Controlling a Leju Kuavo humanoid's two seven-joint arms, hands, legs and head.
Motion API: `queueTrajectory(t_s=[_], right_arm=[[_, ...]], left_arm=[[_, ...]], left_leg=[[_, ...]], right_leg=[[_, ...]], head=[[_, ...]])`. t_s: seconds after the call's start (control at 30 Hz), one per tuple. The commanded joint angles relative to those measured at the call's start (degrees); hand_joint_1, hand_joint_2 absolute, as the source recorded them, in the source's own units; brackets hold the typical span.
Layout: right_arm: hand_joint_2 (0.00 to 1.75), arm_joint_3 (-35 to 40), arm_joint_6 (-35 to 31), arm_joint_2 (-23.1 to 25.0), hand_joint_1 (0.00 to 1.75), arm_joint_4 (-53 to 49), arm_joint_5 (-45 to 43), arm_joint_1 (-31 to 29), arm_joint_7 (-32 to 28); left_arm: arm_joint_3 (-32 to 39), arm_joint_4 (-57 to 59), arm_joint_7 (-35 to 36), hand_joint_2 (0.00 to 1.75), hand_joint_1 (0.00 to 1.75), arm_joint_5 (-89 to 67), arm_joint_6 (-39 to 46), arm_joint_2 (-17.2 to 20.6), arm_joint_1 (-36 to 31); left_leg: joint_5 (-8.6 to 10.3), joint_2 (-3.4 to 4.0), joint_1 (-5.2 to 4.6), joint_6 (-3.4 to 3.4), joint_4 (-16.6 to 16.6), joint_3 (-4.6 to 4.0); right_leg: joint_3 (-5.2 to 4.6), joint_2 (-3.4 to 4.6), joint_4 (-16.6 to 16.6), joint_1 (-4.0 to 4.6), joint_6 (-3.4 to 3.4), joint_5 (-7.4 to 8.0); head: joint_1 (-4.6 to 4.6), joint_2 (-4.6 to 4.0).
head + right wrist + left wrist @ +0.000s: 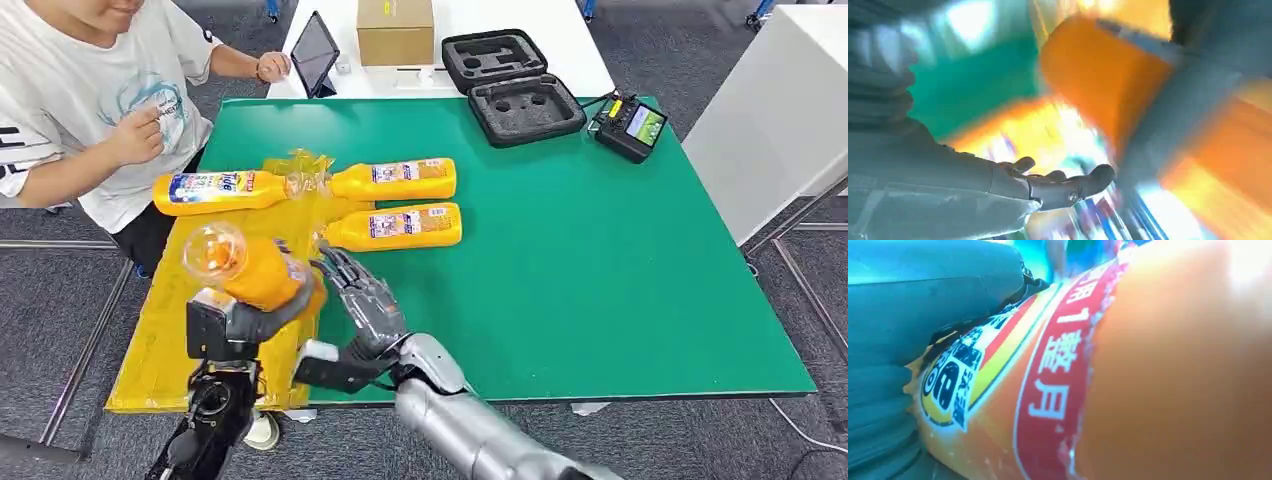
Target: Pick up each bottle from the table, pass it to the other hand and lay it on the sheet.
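Head view shows the left hand [232, 322] wrapped around an orange bottle [250, 268], held tilted with its clear rounded end [213, 250] up and toward the person [90, 100], above the near part of the yellow sheet [160, 350]. Just beside it the right hand [365, 300] is spread and holds nothing, its fingertips close to the bottle's side. Three more bottles lie farther out: one [225, 190] on the sheet, two [395, 180] [395, 227] across its edge onto the green worktop [600, 270].
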Motion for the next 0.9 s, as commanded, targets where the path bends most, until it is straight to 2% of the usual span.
queueTrajectory(t_s=[0.03,0.13,0.47,0.5,0.53,0.57,0.6,0.63,0.67,0.7,0.73,0.9], right_arm=[[0.0,-9.82,-2.23,-3.21,0.0,-34.66,11.57,12.08,-2.86],[0.0,-9.03,-2.23,-2.34,0.0,-35.43,7.69,12.45,-6.13],[0.0,-8.94,-2.23,-2.31,0.0,-35.44,7.52,12.46,-6.22],[0.0,-9.15,-2.23,-1.78,0.0,-35.93,3.64,12.79,-9.76],[0.0,-6.37,-1.57,-2.73,0.0,-35.75,-3.1,12.32,-11.16],[0.0,-3.96,0.26,-3.97,0.0,-35.82,-7.05,11.6,-11.19],[0.0,-1.27,5.14,-4.75,0.0,-35.63,-10.79,10.58,-10.8],[0.0,0.85,9.81,-5.1,0.0,-34.64,-12.91,9.54,-10.4],[0.0,2.32,12.22,-4.91,0.0,-33.44,-12.69,8.53,-9.92],[0.0,4.08,13.76,-4.18,0.0,-31.99,-12.03,7.47,-10.29],[1.75,6.03,15.34,-3.68,0.0,-30.5,-11.13,5.99,-10.26],[1.75,10.32,17.2,-2.15,0.0,-27.44,-11.97,3.62,-9.94]], left_arm=[[6.46,-0.89,-0.63,1.75,1.75,-10.59,12.94,1.75,-0.35],[6.46,2.17,-0.63,1.75,1.75,-13.89,15.29,2.46,-2.15],[6.59,2.67,-0.63,1.75,1.75,-13.92,15.24,2.5,-2.49],[8.06,4.32,-0.24,1.75,1.75,-21.66,17.94,2.35,-3.27],[5.94,8.28,5.12,1.75,1.75,-28.21,16.98,4.43,-5.22],[5.6,10.38,6.96,1.75,1.75,-32.12,17.49,5.15,-6.97],[4.76,15.69,11.13,1.75,1.75,-39.28,16.31,6.32,-10.36],[3.5,20.17,13.87,1.75,1.75,-43.39,13.87,7.28,-13.46],[2.67,25.21,16.4,1.75,1.75,-49.24,14.87,7.6,-16.67],[1.34,30.98,19.51,1.75,1.75,-52.76,10.29,8.08,-20.42],[0.16,36.63,20.78,1.75,1.75,-55.69,9.02,8.41,-23.71],[-2.08,49.99,26.96,1.75,1.75,-61.12,-1.31,9.42,-29.75]], left_leg=[[-0.14,-0.18,0.04,-0.05,0.01,0.23],[-0.09,-0.22,0.04,-0.05,0.04,0.12],[-0.05,-0.15,0.03,-0.04,-0.05,0.18],[-0.04,-0.13,0.03,-0.04,-0.05,0.15],[-0.1,-0.16,0.04,-0.05,-0.05,0.28],[-0.05,-0.14,0.04,-0.04,-0.06,0.19],[-0.02,-0.13,0.02,-0.04,-0.05,0.13],[-0.06,-0.21,0.04,-0.08,-0.05,0.28],[0.0,-0.27,0.03,-0.07,-0.06,0.23],[0.05,-0.25,0.01,-0.05,-0.06,0.14],[0.05,-0.31,0.05,-0.09,-0.05,0.22],[0.05,-0.07,0.11,-0.23,-0.05,0.35]], right_leg=[[0.29,-0.12,0.0,0.03,-0.03,-0.18],[0.18,-0.2,0.04,0.03,-0.05,-0.17],[0.23,-0.12,-0.05,0.01,-0.04,-0.09],[0.19,-0.11,-0.05,0.01,-0.03,-0.07],[0.32,-0.12,-0.04,0.02,-0.05,-0.13],[0.23,-0.12,-0.05,0.02,-0.05,-0.07],[0.16,-0.12,-0.04,0.01,-0.04,-0.05],[0.33,-0.17,-0.03,0.03,-0.07,-0.12],[0.29,-0.25,-0.03,0.02,-0.06,-0.08],[0.2,-0.26,-0.02,0.0,-0.05,-0.04],[0.29,-0.29,-0.01,0.04,-0.09,-0.05],[0.3,-0.04,0.01,0.05,-0.29,0.06]], head=[[-0.02,0.0],[0.02,0.0],[-0.02,0.0],[-0.02,0.0],[0.0,0.0],[-0.02,0.0],[-0.02,0.0],[-0.02,0.0],[-0.02,0.0],[0.0,0.0],[0.0,0.0],[0.0,0.0]])
